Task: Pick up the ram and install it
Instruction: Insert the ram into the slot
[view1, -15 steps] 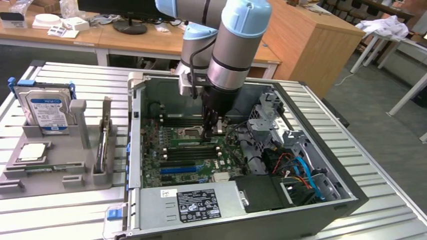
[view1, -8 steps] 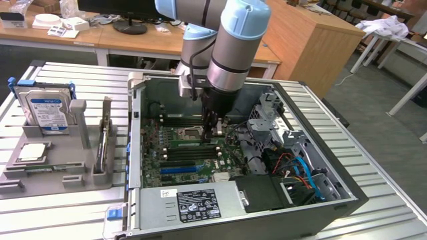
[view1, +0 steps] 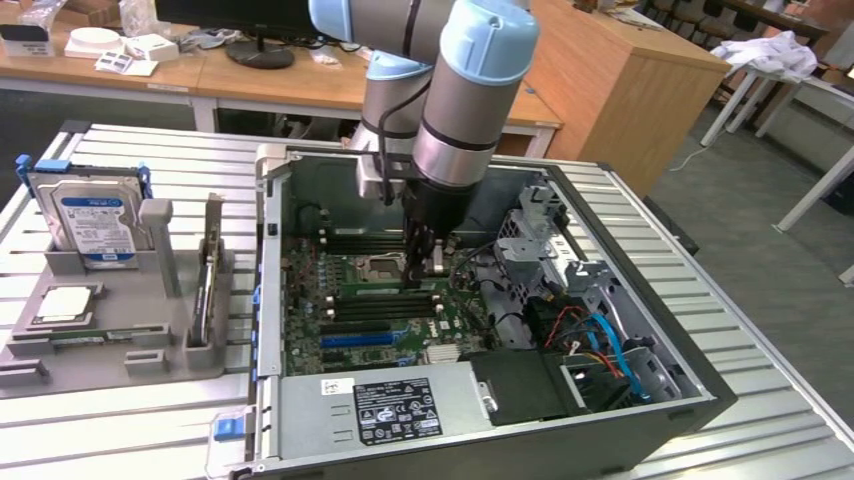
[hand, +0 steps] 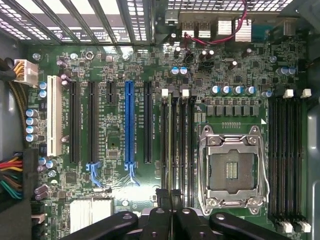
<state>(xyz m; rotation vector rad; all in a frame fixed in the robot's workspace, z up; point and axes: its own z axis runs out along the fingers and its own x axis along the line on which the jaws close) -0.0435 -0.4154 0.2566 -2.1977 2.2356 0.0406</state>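
My gripper (view1: 430, 262) reaches down into the open computer case (view1: 274, 300), over the memory slots beside the empty processor socket (hand: 231, 170). In the wrist view the two dark fingers (hand: 163, 210) stand almost together, shut on a thin edge. The ram (hand: 174, 145) shows edge-on as a narrow greenish strip along one black slot next to the socket, in line with the fingers. I cannot tell how deep it sits in that slot. The second bank of slots (hand: 286, 160) on the socket's other side holds nothing.
On the exterior view's left a grey tray (view1: 120, 345) holds a blue-and-silver hard drive (view1: 94, 215), a square silver processor chip (view1: 64, 305) and a thin dark piece standing on edge (view1: 207, 285). Inside the case are a power supply (view1: 394, 410), a drive cage (view1: 541, 235) and loose cables (view1: 607, 345).
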